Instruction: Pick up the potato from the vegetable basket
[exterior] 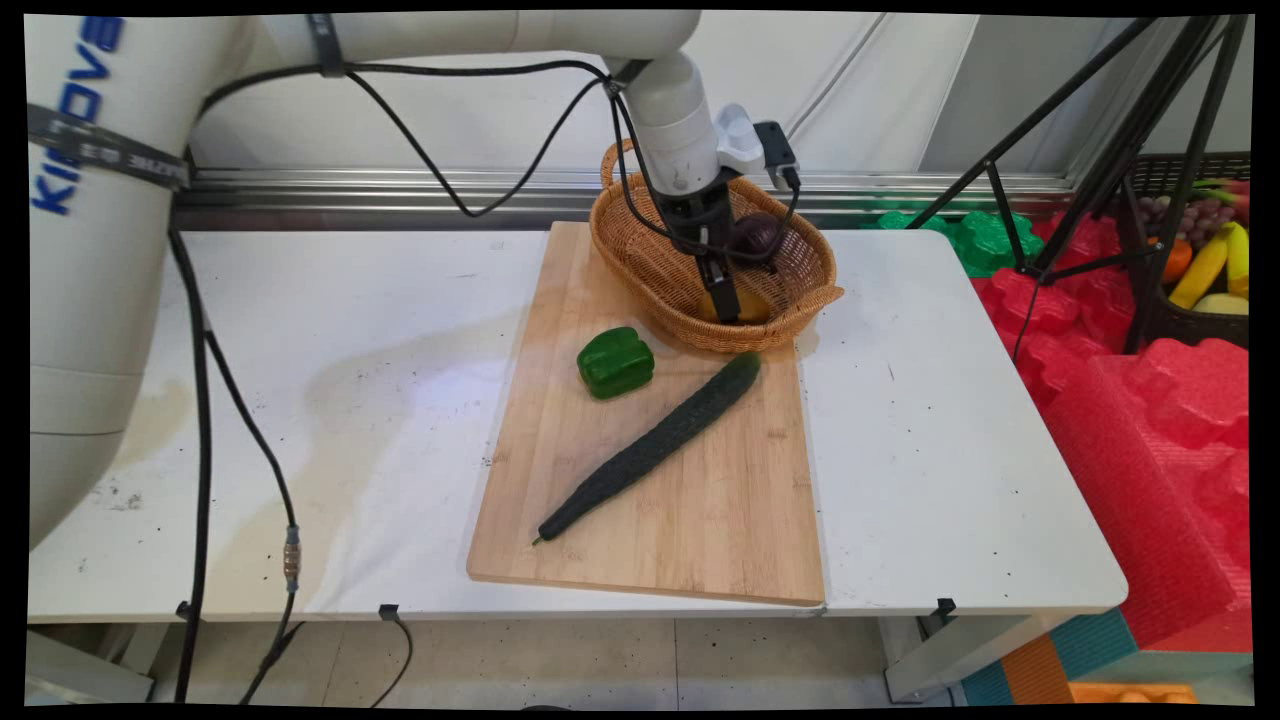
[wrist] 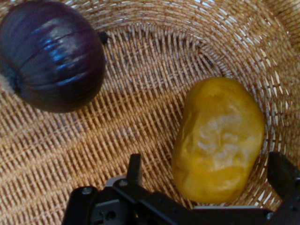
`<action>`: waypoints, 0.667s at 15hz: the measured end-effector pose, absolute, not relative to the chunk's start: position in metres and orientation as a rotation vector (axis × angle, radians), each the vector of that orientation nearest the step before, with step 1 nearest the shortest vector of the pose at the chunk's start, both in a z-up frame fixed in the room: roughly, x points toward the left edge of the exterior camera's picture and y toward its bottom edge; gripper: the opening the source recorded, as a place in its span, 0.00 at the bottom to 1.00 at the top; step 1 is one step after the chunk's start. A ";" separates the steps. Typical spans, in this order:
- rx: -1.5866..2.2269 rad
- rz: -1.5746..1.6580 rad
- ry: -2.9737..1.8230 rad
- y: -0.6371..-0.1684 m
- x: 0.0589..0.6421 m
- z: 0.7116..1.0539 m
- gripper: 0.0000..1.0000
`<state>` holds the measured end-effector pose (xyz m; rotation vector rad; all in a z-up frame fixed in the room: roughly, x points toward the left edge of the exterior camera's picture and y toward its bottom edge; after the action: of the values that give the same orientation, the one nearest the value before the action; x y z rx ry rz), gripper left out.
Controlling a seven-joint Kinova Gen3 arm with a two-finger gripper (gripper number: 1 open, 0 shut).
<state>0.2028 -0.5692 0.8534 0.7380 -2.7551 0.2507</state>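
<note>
The claw (wrist: 206, 180) hangs open inside a wicker basket (exterior: 640, 255), its two fingers (wrist: 135, 168) standing either side of a yellow potato (wrist: 218, 140) without yet touching it, so far as the hand view shows. The potato lies on its side against the basket's near wall. Its skin is glossy and looks smooth, so it would probably be slippery; it appears light and fairly stiff, and the waist across its shorter width, where the fingers already bracket it, looks the surest place to take hold. A dark purple onion (wrist: 49, 56) sits apart from it on the basket floor, towards the far side, clear of the fingers.

The basket is oval with a handle at each end, and its woven wall rises close around the potato, leaving the right finger little room on that side. It stands on the far end of a wooden board (exterior: 700, 520). Just in front of it a green pepper (exterior: 615, 362) rests on the board, and a long cucumber (exterior: 650, 445) lies slantwise, its thick end near the basket's foot.

The board lies on a white desk (exterior: 950, 450), stained and scuffed on its left half. Black cables (exterior: 200, 420) trail from the arm. Beyond the desk's right edge are red foam pieces (exterior: 1150, 420), a black tripod (exterior: 1100, 150) and a crate of fruit (exterior: 1200, 260).
</note>
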 end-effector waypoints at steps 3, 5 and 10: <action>0.716 0.215 -2.777 -0.576 0.199 0.846 1.00; 0.699 0.201 -2.789 -0.580 0.197 0.842 1.00; 0.641 0.204 -2.809 -0.591 0.191 0.834 0.00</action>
<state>0.1912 -0.5907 0.8341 0.6410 -2.8091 0.2038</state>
